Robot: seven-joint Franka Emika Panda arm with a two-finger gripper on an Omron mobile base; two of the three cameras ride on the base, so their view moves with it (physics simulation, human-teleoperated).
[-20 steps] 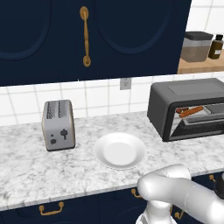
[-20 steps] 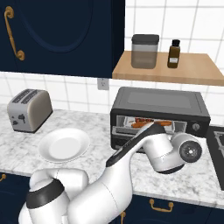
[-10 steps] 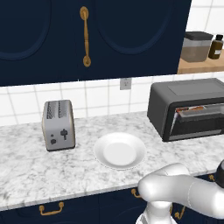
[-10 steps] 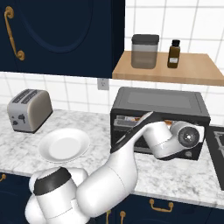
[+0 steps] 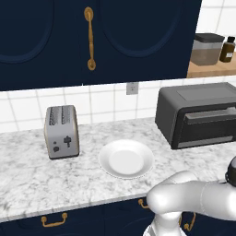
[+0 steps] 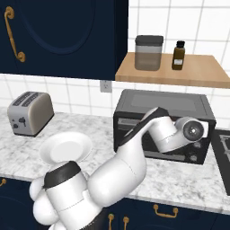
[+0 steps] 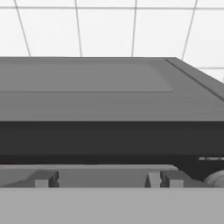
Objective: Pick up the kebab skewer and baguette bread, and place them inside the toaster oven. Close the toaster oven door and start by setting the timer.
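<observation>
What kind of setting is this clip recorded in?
A home-style kitchen, rendered rather than real: a marble-look counter under navy cabinets, with a slot toaster, a white plate and a toaster oven against a white tiled wall.

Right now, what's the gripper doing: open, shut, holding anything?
Gripper: open. The hand is pressed up against the toaster oven door, and its fingertips are spread wide apart.
</observation>
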